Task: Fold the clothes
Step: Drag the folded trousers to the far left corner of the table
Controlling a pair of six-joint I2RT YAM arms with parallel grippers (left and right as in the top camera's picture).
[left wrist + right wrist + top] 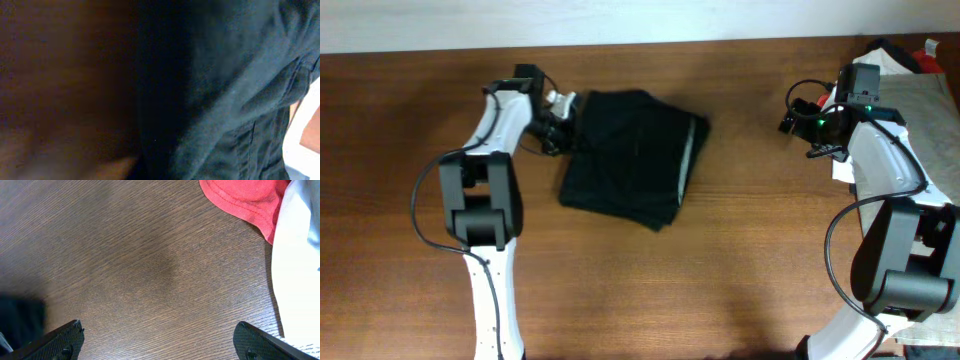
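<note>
Brown wooden bench (pixel 740 260) is carrying the folded black garment (pixel 630 155) near its far edge, left of centre. At its left side the left gripper (pixel 558 125) is sitting, finger spread unreadable. Toward the far right corner, the right gripper (pixel 157 340) is hovering wide open and empty beside the red piece (pixel 245 197) and the white piece (pixel 300 255).

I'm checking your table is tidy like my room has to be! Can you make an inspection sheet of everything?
Surface: brown wooden table.
Job's things: black garment folded, centre; grey-beige cloth, red cloth, white cloth at right edge.
Clutter: nothing seen.
Grippers: left gripper at black garment's left edge, jaws unclear; right gripper over bare wood, jaws open.
Cables: black cables hang in loops, left and right.
Surroundings: white wall behind table.
</note>
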